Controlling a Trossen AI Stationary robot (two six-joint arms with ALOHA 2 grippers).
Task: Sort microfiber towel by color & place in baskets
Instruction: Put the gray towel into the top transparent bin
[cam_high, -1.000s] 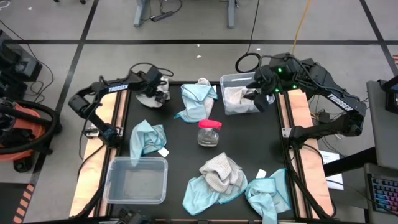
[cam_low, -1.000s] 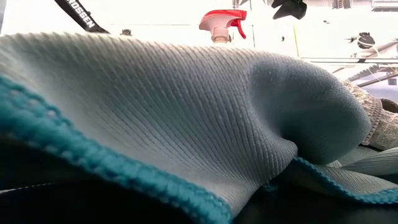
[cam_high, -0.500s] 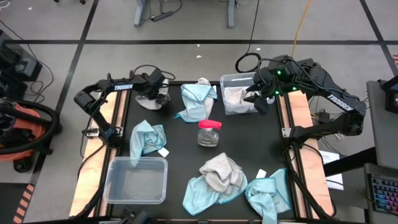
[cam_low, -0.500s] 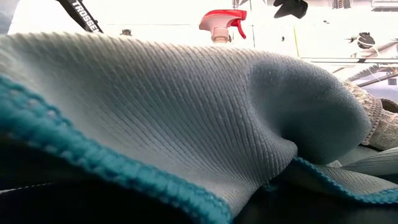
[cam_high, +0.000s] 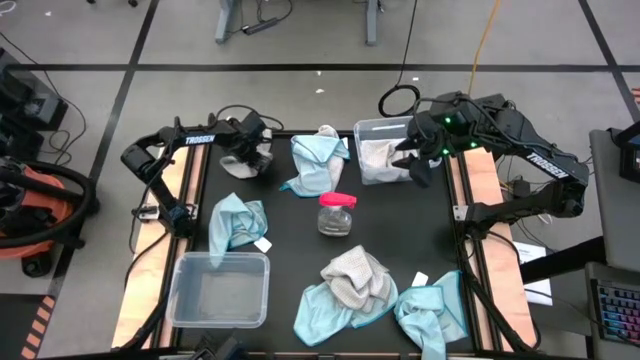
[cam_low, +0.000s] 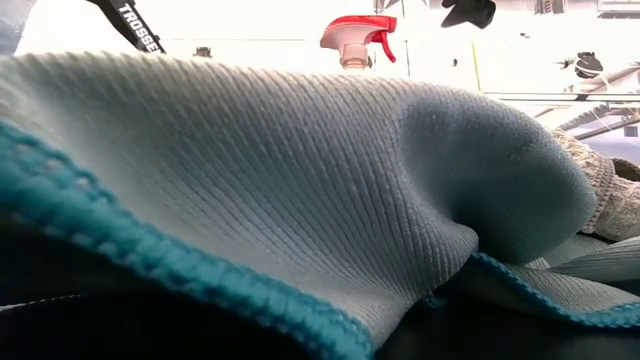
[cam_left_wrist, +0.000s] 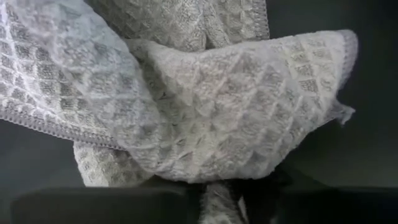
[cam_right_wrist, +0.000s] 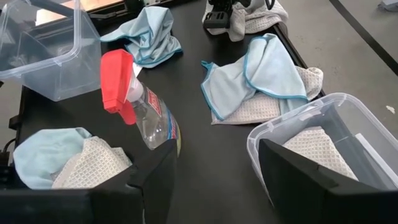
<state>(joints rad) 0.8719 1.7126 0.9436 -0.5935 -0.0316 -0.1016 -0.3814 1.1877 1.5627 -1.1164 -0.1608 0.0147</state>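
Working across the black rectangular table (cam_high: 300, 235), the two dark arms are sorting towels, and the landmark is the clear plastic basket at the far edge (cam_high: 372, 130), already holding a grey waffle-weave towel (cam_high: 378, 155). The second clear plastic basket (cam_high: 218, 290) is sitting empty, well apart from it toward the table's near left corner.

The left tool (cam_high: 245, 152) is pressing down on a grey waffle-weave microfiber towel (cam_left_wrist: 205, 118) lying well to the left of the far basket, beyond the light blue towel with teal edging (cam_high: 318, 160). Its fingers are narrowing into the cloth; whether the grip is firm yet is unclear. Judging from this, the pinch should be gathering a thick fold before lifting, then rising straight up so no corner is dragging the blue towel along.

The right tool (cam_high: 420, 160) is hovering with jaws parted and empty at the far basket's right side, and should be staying clear of it.

The small clear spray bottle with red trigger (cam_high: 336, 213) is standing just in front of the far basket, a thing to avoid.
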